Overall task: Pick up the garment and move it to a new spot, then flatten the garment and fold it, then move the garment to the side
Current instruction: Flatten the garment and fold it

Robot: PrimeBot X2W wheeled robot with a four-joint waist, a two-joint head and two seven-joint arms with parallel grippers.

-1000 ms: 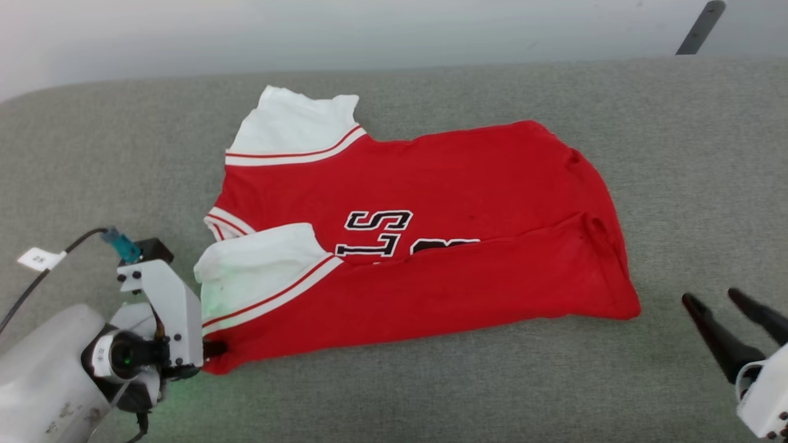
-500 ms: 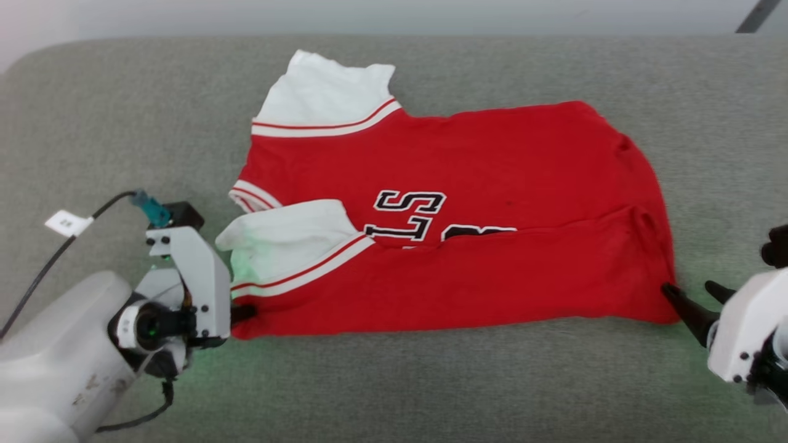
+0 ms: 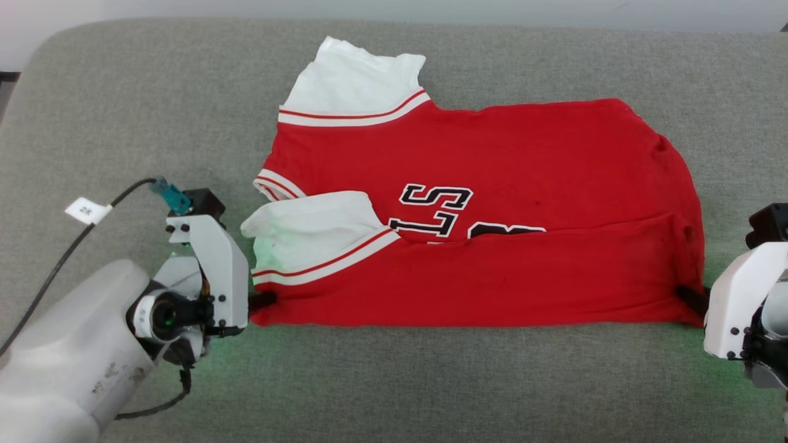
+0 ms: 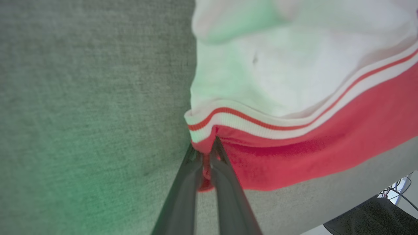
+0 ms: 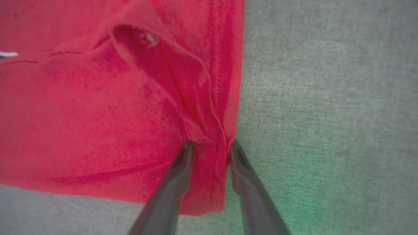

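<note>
A grey fabric-covered desk (image 3: 431, 381) carries the garment (image 3: 492, 184). Little else lies around the garment: off its collar end, past the left tool's white mount, a black cable (image 3: 49, 271) with a white tag (image 3: 86, 211) and a teal plug (image 3: 170, 194) runs over the fabric. Nothing lies on top of the garment or between it and either tool.

The garment is spread across the middle of the desk, collar end toward the robot's left and hem toward its right. Its near long edge is folded up over the body, half covering the black lettering (image 3: 437, 209). One white sleeve (image 3: 357, 80) sticks out from the garment's far side, and the other (image 3: 308, 224) lies on its front.

The left tool (image 3: 261, 300) is at the garment's near collar-end corner, with its fingers pressed together on the red cloth just below the striped trim (image 4: 248, 122). The right tool (image 3: 689, 295) is at the garment's near hem corner. Its fingers (image 5: 183, 163) are partly apart astride that corner, with cloth bunched between them.
</note>
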